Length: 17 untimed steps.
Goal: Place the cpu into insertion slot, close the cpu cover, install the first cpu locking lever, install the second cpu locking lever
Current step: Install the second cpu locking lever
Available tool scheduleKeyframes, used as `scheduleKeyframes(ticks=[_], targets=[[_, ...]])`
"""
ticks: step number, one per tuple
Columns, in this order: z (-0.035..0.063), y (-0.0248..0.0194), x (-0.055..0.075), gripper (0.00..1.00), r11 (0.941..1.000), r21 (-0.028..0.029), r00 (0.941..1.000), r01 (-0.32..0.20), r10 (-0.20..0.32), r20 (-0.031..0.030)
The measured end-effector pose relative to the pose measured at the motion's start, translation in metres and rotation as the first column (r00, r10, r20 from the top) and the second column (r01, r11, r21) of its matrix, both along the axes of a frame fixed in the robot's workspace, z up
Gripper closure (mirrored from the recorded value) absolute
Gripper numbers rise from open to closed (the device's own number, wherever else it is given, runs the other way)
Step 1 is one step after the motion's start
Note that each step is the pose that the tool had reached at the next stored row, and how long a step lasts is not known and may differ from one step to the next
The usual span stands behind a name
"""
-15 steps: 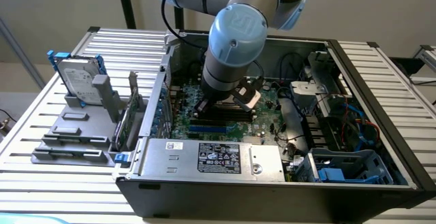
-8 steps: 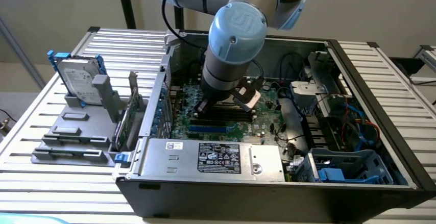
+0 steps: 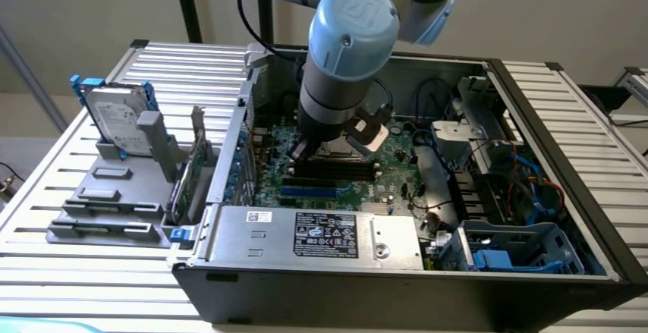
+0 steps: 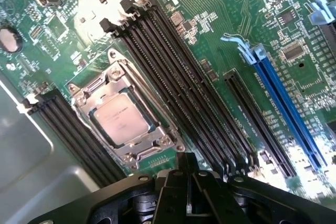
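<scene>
While the cpu [image 4: 122, 120] sits under the cpu cover [image 4: 126, 114], the closed, empty tool [image 4: 188, 192] should press levers gently.

An open black computer case [image 3: 405, 291] lies on a slatted metal table [image 3: 567, 105], with a silver power supply [image 3: 314, 234] bearing a black label along its near wall and a blue drive cage [image 3: 517, 248] at the exterior view's right. On the green motherboard [image 4: 241, 30], long black memory slots [image 4: 184, 87] run side by side, and a blue expansion slot [image 4: 289, 108] lies in front of them. Outside the case, at the exterior view's left, a hard drive [image 3: 114, 117] stands upright in a grey holder [image 3: 111, 196].
</scene>
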<state>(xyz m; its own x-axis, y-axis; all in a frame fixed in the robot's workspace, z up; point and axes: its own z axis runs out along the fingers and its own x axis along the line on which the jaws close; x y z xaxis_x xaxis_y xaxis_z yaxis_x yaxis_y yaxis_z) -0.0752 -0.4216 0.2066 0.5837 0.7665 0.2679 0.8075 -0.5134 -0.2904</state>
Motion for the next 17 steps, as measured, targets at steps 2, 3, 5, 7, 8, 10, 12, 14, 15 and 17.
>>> scheduleKeyframes(ticks=[2,3,5,7,8,10,12,14,15,17], targets=[[0.0072,0.0,-0.001,0.89,1.0,0.0,1.0,0.0,0.0,-0.0001],[0.0107,0.0,-0.001,0.89,1.0,0.0,1.0,0.0,0.0,-0.0001],[0.0179,0.0,-0.002,0.89,1.0,-0.0001,1.0,0.0,0.0,-0.0001],[0.0201,0.0001,-0.002,0.89,1.0,-0.0001,1.0,0.0,0.0,-0.0001],[0.0202,0.0001,-0.002,0.89,1.0,0.0001,1.0,0.0,0.0,0.0],[0.0203,0.0001,-0.002,0.89,1.0,0.0001,1.0,0.0,0.0,0.0],[0.0203,0.0001,-0.002,0.89,1.0,-0.0001,1.0,0.0,0.0,-0.0001],[0.0203,0.0001,-0.002,0.89,1.0,0.0,1.0,0.0,0.0,-0.0001],[0.0204,0.0001,-0.002,0.89,1.0,0.0,1.0,0.0,0.0,-0.0001],[0.0203,0.0001,-0.002,0.89,1.0,0.0,1.0,0.0,0.0,-0.0001]])
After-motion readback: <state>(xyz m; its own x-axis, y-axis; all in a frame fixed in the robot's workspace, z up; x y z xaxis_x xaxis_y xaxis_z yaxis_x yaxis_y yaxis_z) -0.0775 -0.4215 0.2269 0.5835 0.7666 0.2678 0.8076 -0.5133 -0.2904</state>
